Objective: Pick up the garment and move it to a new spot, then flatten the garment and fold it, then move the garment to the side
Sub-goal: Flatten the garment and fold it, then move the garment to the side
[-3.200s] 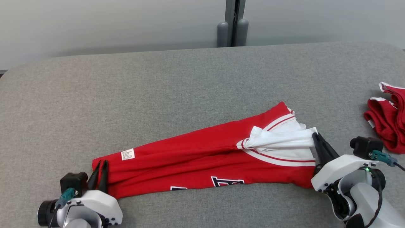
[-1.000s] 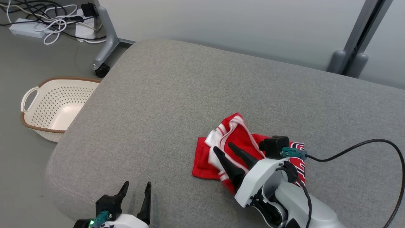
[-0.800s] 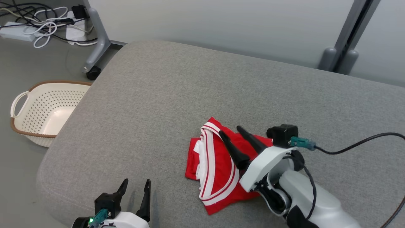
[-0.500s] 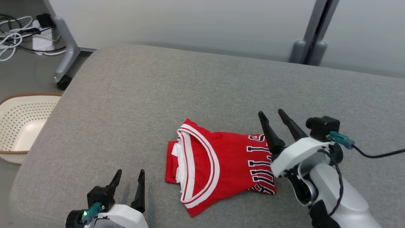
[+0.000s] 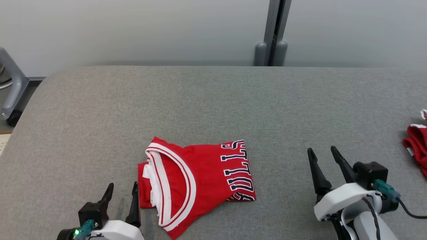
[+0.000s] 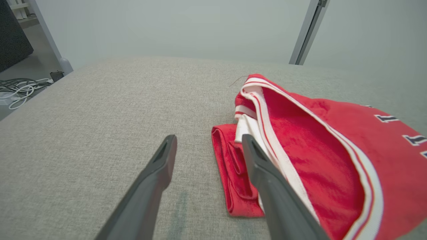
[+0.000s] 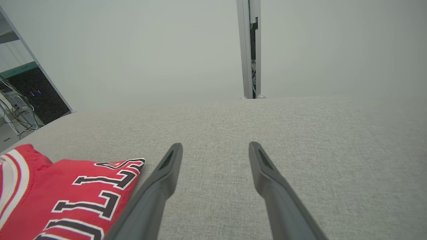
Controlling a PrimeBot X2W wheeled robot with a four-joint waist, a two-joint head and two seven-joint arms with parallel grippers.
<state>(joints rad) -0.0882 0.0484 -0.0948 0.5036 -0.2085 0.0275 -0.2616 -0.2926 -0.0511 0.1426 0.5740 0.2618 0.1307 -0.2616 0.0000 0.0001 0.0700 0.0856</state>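
Folded jersey (image 5: 196, 180) flat on table (image 5: 213, 100). Left claw (image 5: 122, 184) just beside its collar edge, spread, empty. Right claw (image 5: 321, 149) clear of it, spread, empty.

Soft, even, bright light; a faint shadow lies just beneath the left gripper (image 5: 122, 184) (wrist views bend near their edges).

Grey padded top (image 5: 213, 100) is filling the foreground, its rounded back edge meeting a pale wall (image 5: 133, 30). Grey post (image 5: 275, 20) is rising behind it. Caster leg (image 5: 11, 96) is standing left; cables (image 6: 18, 91) are lying on the floor (image 6: 36, 65).
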